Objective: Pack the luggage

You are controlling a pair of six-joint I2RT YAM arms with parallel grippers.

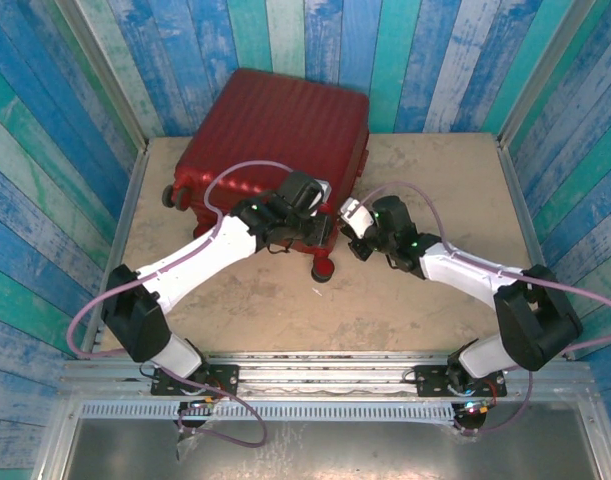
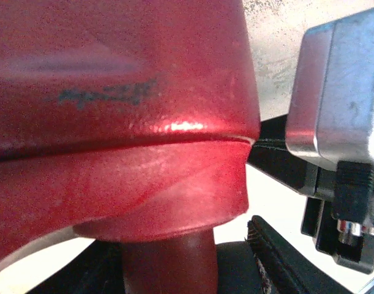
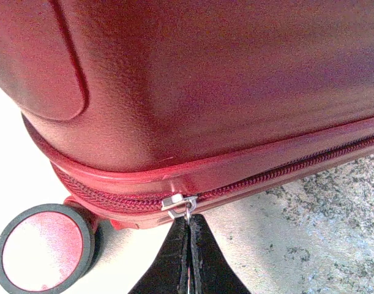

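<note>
The closed luggage (image 1: 275, 140) lies flat on the table (image 1: 435, 300) at about 11 o'clock in the top view, with its near right wheel (image 1: 323, 270) close to the centre, between the two arms. The right jaws are together, pinched on the zip pull (image 3: 187, 213) at 6 o'clock in the right wrist view. The left jaws crowd the luggage's red corner above a wheel stem (image 2: 168, 263), and they are about half open.

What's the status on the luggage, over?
Right gripper shut on zipper pull. Left gripper at near corner, jaws about half open. Luggage shells together, flat on table. Wheel close beside pull.
</note>
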